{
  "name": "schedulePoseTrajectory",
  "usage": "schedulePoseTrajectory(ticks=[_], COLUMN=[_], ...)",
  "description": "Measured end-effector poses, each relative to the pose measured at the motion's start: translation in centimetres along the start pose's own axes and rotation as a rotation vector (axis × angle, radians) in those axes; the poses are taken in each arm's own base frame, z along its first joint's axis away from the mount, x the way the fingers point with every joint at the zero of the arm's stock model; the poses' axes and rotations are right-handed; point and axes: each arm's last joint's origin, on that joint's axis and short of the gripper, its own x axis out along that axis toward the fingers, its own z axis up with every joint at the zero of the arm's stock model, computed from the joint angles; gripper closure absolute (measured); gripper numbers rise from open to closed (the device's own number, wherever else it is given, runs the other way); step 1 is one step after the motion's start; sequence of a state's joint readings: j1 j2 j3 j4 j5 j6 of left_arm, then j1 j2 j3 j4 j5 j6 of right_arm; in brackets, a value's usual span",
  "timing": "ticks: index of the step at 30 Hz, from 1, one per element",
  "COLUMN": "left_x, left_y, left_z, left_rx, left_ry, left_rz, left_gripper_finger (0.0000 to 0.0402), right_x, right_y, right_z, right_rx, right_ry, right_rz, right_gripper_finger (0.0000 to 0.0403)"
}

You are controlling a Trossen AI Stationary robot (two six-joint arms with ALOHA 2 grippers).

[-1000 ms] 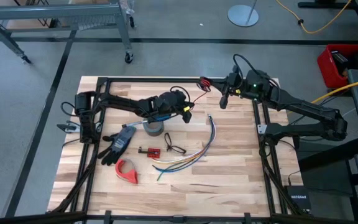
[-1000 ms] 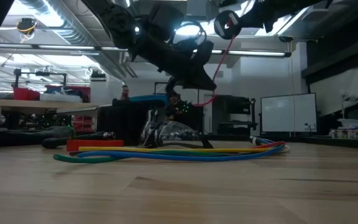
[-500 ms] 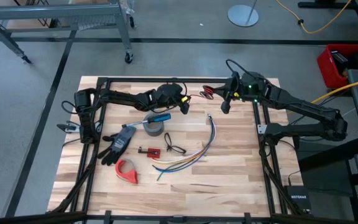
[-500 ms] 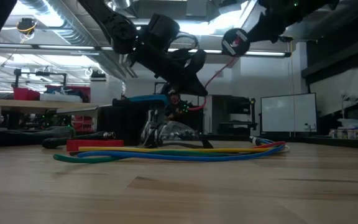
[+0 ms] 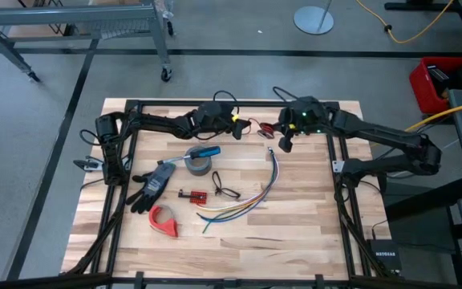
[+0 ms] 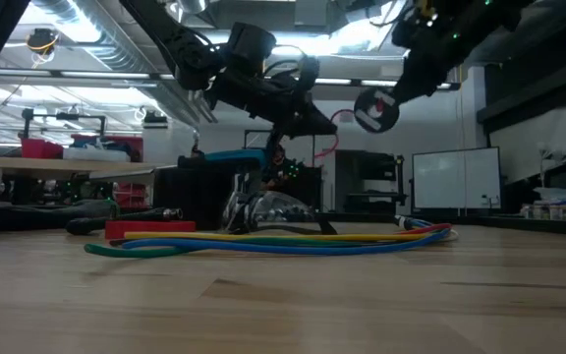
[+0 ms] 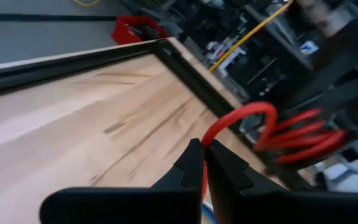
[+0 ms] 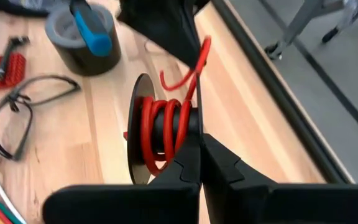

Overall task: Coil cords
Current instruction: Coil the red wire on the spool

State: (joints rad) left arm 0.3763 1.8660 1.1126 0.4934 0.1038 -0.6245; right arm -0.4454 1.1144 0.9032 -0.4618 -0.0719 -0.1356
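Red wire, several turns on a dark spool above the counter's far edge: right tool pinched shut on spool, left tool closed on free end; likely light, springy, best gripped near the tail.

My two dark arms reach inward, meeting near the far edge of the tabletop. My left end effector is closed, fingertips pinched together. My right end effector is closed too, raised above the tabletop.
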Motion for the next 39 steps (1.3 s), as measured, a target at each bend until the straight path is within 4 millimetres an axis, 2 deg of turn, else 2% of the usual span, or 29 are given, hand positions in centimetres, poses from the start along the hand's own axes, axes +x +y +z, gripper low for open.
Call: schedulePoseTrajectory(ticks=[10, 28, 39], left_x=[0.0, 0.1, 0.1], left_y=[-0.5, -2.6, -3.2], left_z=[-0.1, -0.8, -1.1], left_rx=[-0.066, -0.083, 0.004], left_ry=[0.053, 0.037, -0.022], left_rz=[-0.104, -0.187, -0.138], left_gripper_finger=[0.0401, 0.0401, 0.0401], right_x=[2.7, 7.2, 7.4], right_y=[-0.6, -1.1, -1.2], right_z=[-0.6, 0.4, 1.9], right_rx=[0.006, 0.076, 0.189], right_ry=[0.103, -0.012, -0.183], right_rz=[-0.152, -0.175, -0.160], right_gripper_finger=[0.0402, 0.0402, 0.0402])
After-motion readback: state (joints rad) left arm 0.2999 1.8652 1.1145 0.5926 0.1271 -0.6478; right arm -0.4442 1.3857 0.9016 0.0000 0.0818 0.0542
